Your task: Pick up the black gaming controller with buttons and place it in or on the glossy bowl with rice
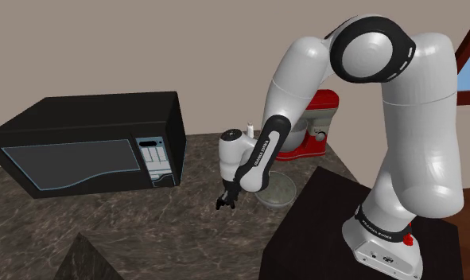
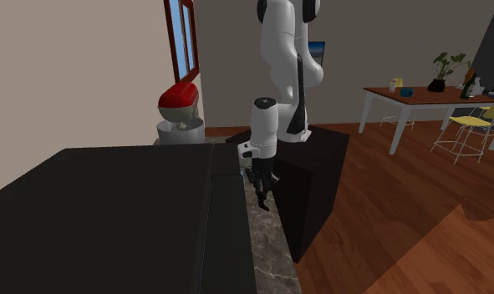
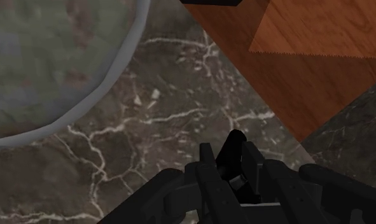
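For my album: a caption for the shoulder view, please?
Gripper clasping the controller over the counter, beside the bowl.

We see a dark marble tabletop (image 1: 169,231) veined in white. On it a black microwave (image 1: 90,147) stands at the shoulder view's left, close to the wall. A red stand mixer (image 1: 314,127) sits at the far corner, and a clear glossy bowl (image 1: 282,192) rests in front of the mixer, near the tabletop's edge.
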Controlling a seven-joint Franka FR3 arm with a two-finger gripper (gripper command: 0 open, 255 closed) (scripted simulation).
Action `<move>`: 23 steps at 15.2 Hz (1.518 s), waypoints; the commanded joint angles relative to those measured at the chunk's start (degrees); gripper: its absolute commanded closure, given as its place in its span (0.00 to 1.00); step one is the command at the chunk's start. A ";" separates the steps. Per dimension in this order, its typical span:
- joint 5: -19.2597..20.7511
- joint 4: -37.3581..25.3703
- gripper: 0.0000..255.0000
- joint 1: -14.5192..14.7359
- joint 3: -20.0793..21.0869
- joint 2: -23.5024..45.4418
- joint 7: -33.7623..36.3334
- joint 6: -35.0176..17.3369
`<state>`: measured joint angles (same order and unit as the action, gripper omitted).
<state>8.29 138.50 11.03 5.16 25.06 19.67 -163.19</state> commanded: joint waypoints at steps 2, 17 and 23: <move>0.01 0.06 1.00 0.05 0.04 0.09 0.01 0.03; -3.37 2.10 1.00 -2.01 2.84 -10.90 -2.51 8.92; -5.08 2.27 1.00 -2.49 3.63 -15.61 -3.74 13.41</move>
<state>3.52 140.65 8.57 8.63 10.37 16.07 -150.60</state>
